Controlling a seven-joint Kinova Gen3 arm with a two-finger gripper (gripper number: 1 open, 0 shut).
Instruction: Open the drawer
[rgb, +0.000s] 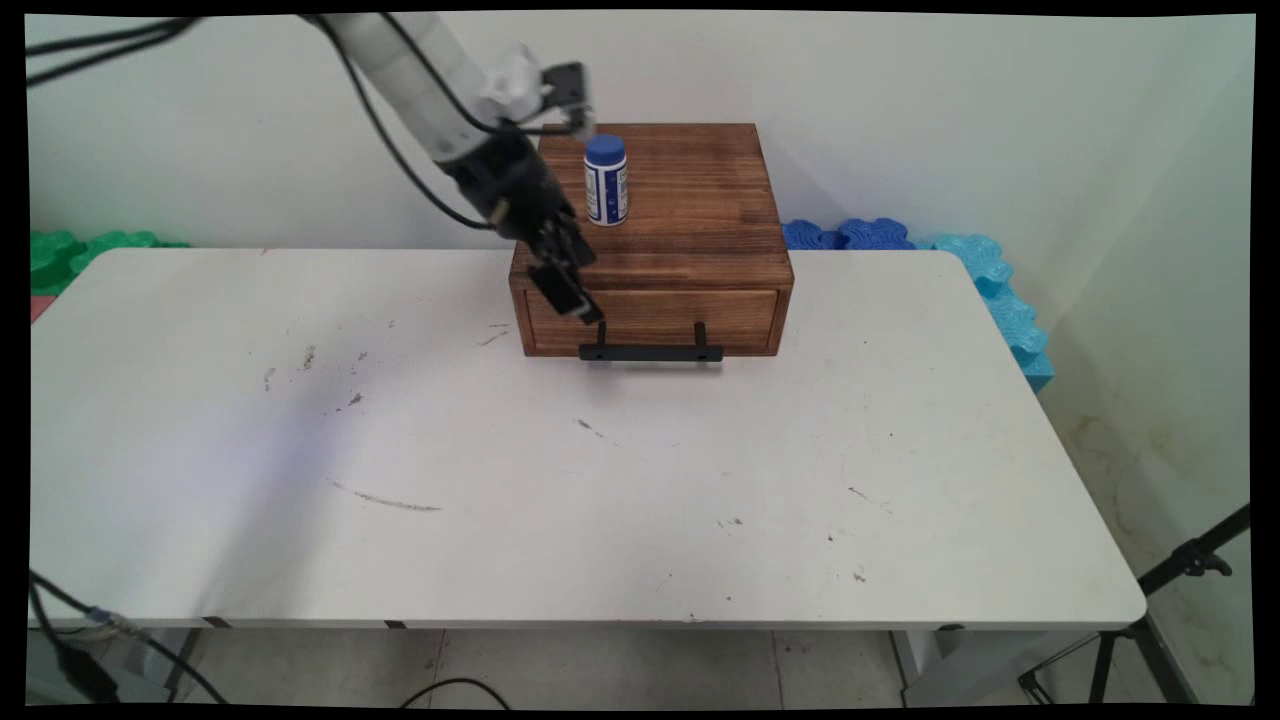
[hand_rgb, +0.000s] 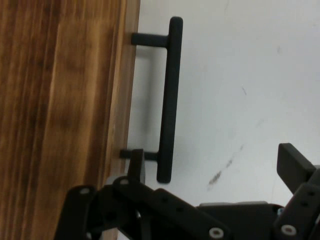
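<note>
A wooden box (rgb: 690, 200) stands at the back of the white table (rgb: 600, 480), with one drawer (rgb: 655, 318) in its front. The drawer is shut and carries a black bar handle (rgb: 650, 351), also seen in the hand view (hand_rgb: 169, 100). A small white bottle with a blue cap (rgb: 606, 180) stands upright on the box top. My gripper (rgb: 578, 292) hangs open, tilted down, in front of the drawer's left part, just above the handle's left end. In the hand view the gripper (hand_rgb: 215, 167) holds nothing, and one fingertip (hand_rgb: 136, 164) lies beside the handle's near post.
Blue foam mats (rgb: 1000, 290) lie against the wall behind the table's right end, green ones (rgb: 70, 255) at the far left. A black tripod (rgb: 1150, 620) stands off the table's near right corner. Black cables (rgb: 390, 140) hang from the arm.
</note>
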